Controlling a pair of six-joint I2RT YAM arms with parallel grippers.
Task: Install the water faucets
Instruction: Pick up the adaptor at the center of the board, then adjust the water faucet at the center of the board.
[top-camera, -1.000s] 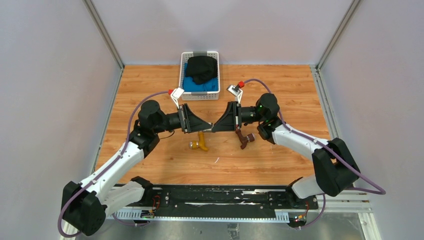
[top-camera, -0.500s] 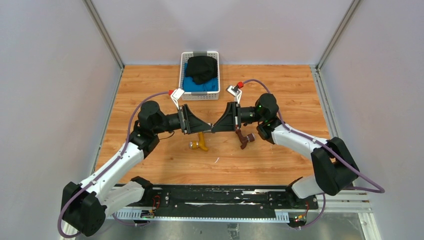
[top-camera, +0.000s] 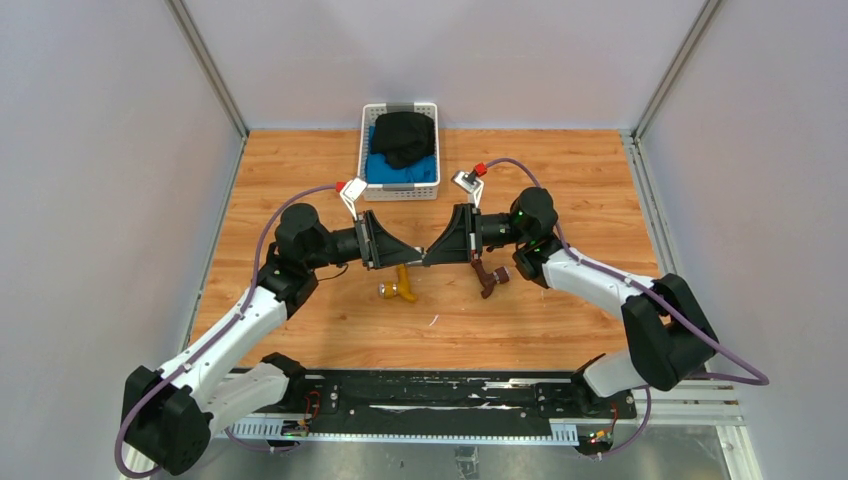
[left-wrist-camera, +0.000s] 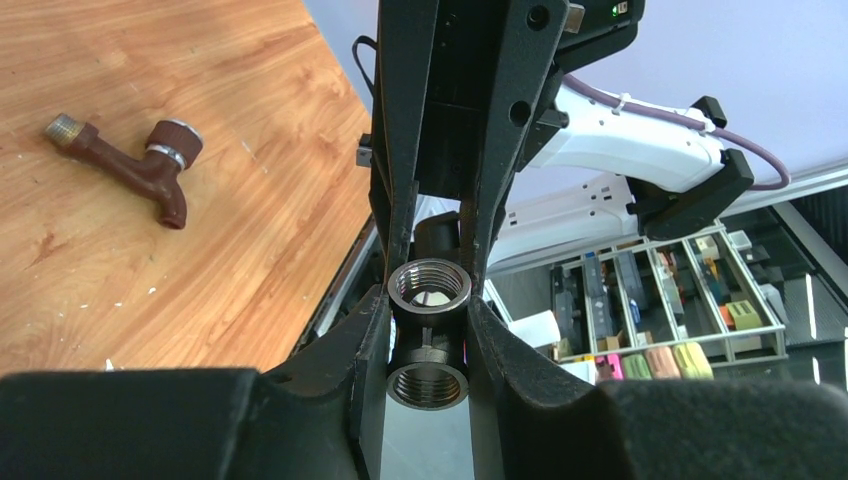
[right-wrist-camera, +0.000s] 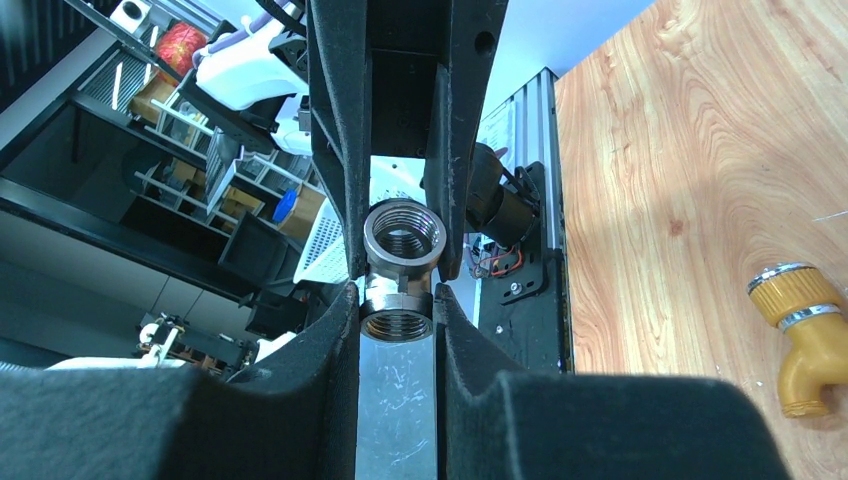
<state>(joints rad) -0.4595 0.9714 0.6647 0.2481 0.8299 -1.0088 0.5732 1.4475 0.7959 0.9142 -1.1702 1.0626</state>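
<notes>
Both grippers meet tip to tip above the middle of the table. My left gripper (top-camera: 417, 256) (left-wrist-camera: 428, 322) and my right gripper (top-camera: 433, 255) (right-wrist-camera: 398, 300) are each shut on the same grey metal threaded fitting (left-wrist-camera: 428, 338) (right-wrist-camera: 400, 268), held off the table. The brass-yellow faucet (top-camera: 400, 287) (right-wrist-camera: 808, 335) lies on the wood just in front of the left gripper. The dark reddish-brown faucet (top-camera: 488, 277) (left-wrist-camera: 140, 172) lies on the wood beneath the right gripper's wrist. Neither faucet is touched.
A white basket (top-camera: 366, 150) with black and blue cloth stands at the back centre. A black rail (top-camera: 430, 395) runs along the near table edge. Grey walls enclose the left, right and back sides.
</notes>
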